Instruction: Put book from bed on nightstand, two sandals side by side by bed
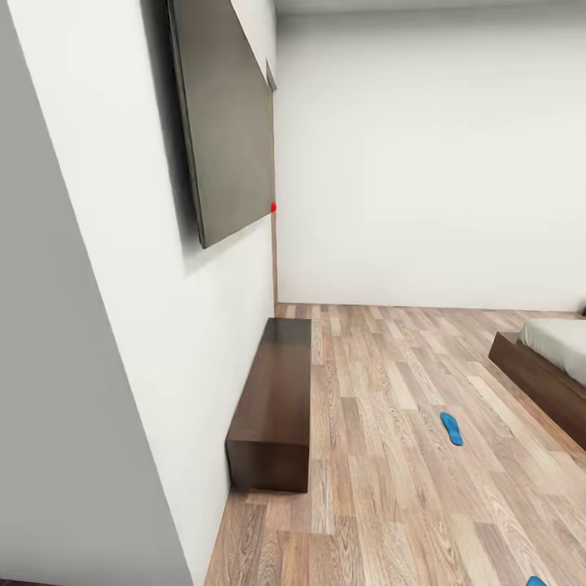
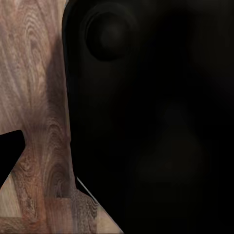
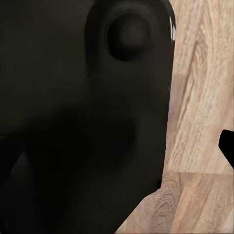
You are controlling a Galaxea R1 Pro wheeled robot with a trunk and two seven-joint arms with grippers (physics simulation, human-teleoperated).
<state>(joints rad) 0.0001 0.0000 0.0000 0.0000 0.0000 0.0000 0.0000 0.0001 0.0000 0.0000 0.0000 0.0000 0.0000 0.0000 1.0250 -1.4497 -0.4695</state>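
Observation:
I am in the bedroom, looking along a white wall. One blue sandal (image 1: 451,428) lies flat on the wood floor, well out from the bed (image 1: 544,376). The tip of a second sandal (image 1: 536,581) shows at the lower right edge. Only the bed's dark frame corner and a strip of pale mattress (image 1: 563,338) are in the picture, at the right. The book and the nightstand are out of view. Each wrist view looks down at floor planks past a large black robot part, with one dark fingertip at the edge.
A long low dark wooden bench (image 1: 275,403) stands against the left wall. Above it hangs a dark flat panel (image 1: 228,122) with a small red dot (image 1: 273,207) at its corner. Open plank floor (image 1: 382,456) lies between the bench and the bed.

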